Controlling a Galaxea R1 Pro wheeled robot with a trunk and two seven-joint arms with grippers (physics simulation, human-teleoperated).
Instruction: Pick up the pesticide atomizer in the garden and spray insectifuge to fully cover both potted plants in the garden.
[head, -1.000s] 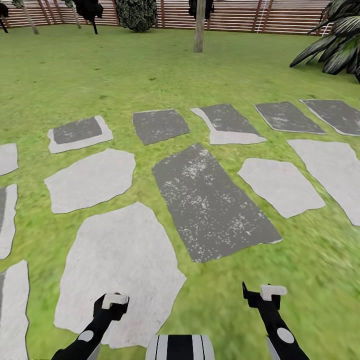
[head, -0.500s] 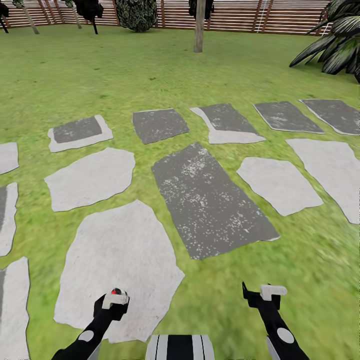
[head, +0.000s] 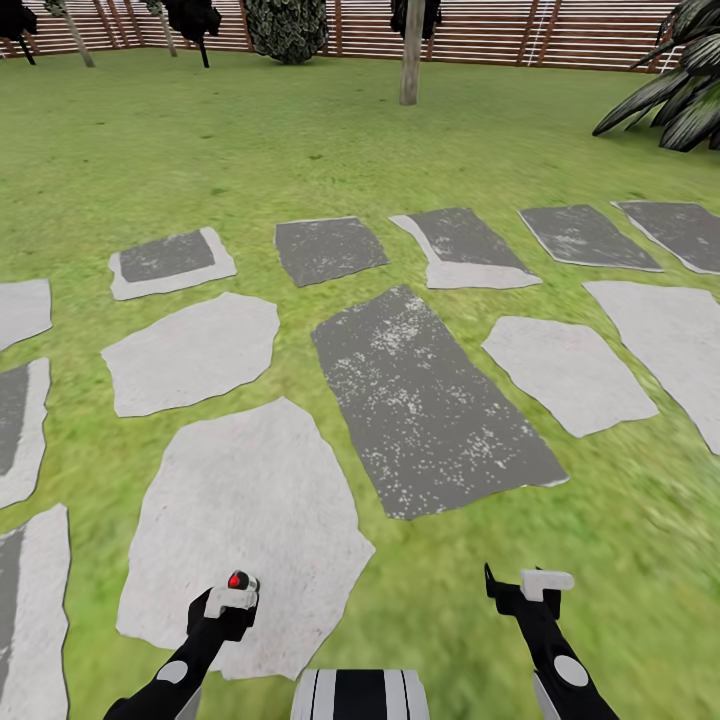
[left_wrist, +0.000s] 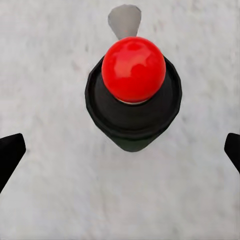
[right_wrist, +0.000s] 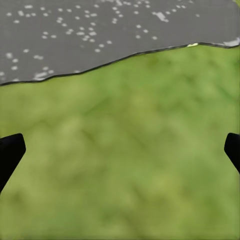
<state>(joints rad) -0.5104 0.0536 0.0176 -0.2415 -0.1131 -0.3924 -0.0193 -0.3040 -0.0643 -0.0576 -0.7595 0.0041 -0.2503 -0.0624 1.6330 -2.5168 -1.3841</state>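
Well short of the fence (head: 480, 35), stepping stones (head: 430, 400) cross the garden. Both grippers, left (left_wrist: 120, 150) and right (right_wrist: 120, 150), have fingers apart, empty.

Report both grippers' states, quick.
Left gripper: open, holding nothing; a red-topped black object lies beyond it on the pale stone.
Right gripper: open, empty, over grass.

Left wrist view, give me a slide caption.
Open left tool over a pale stepping stone, a red-knobbed black object below it.

Both arms low and forward, left gripper (head: 231, 597) and right gripper (head: 530, 588) (jaws spread wide).
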